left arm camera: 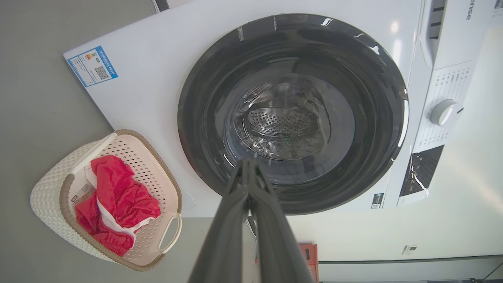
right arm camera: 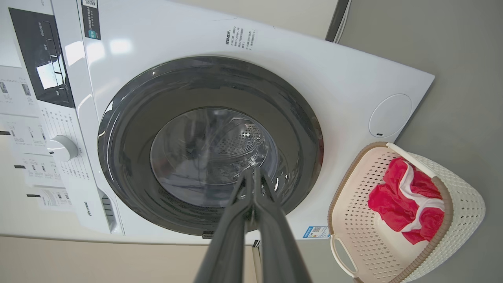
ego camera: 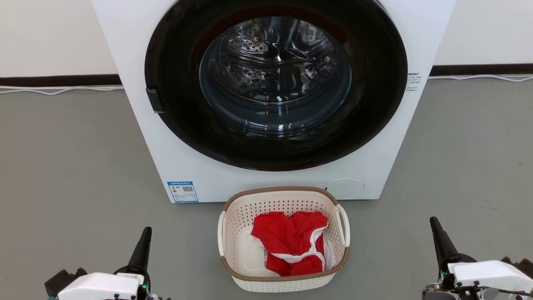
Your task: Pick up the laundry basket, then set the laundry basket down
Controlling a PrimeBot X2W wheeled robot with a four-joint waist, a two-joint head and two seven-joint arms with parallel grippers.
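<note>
Grey floor (ego camera: 62,166) bearing a white front-loading washer (ego camera: 275,87), round dark door facing forward, steel drum visible through the glass. The laundry basket (ego camera: 275,206) stands on the floor just in front of the washer's base, between the two hands and apart from both. A red garment with white trim (ego camera: 291,241) lies crumpled inside it. Left hand (ego camera: 146,231) and right hand (ego camera: 434,221): fingers pressed together, holding nothing, tips pointing toward the washer.
</note>
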